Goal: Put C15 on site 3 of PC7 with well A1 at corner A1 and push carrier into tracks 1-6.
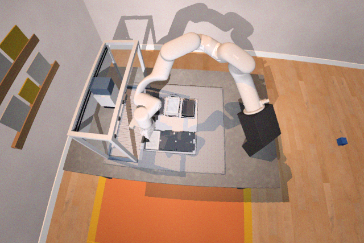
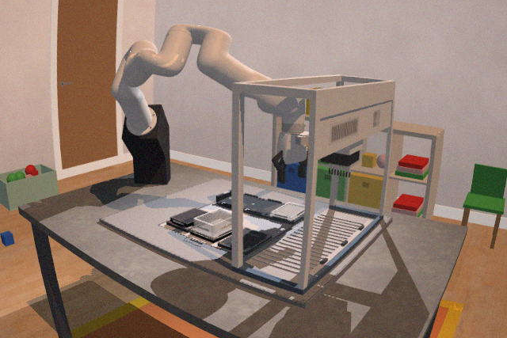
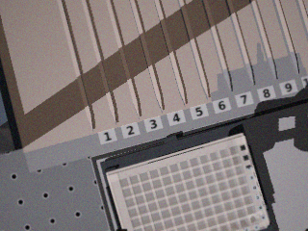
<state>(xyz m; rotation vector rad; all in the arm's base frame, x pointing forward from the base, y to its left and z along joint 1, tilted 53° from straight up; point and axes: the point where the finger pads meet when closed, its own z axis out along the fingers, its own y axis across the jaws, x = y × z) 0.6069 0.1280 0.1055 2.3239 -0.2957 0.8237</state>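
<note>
The dark plate carrier PC7 point(image 1: 179, 142) point(image 2: 249, 202) point(image 3: 255, 137) lies on the apron in front of the rails. The white 96-well plate C15 point(image 1: 152, 140) point(image 2: 288, 210) point(image 3: 190, 192) lies on its site at the rail end, and the other two sites are bare. In the wrist view the carrier's end sits askew before the track numbers point(image 3: 175, 116), at about 1 to 7. My gripper point(image 1: 145, 136) point(image 2: 291, 167) is open and empty, high above C15. Its fingers do not show in the wrist view. The deep-well block C51 point(image 1: 172, 105) point(image 2: 212, 222) and the dark plate C16 point(image 1: 187, 107) point(image 2: 186, 216) sit in their nests.
The loading rails point(image 1: 129, 128) point(image 2: 327, 236) point(image 3: 144, 63) run under the instrument's open frame point(image 1: 88, 87) point(image 2: 310, 89), whose posts stand close to my wrist. Nest S3 point(image 2: 253, 240) stands empty near a front post. The arm's black base point(image 1: 258, 128) point(image 2: 147, 150) is on the far side.
</note>
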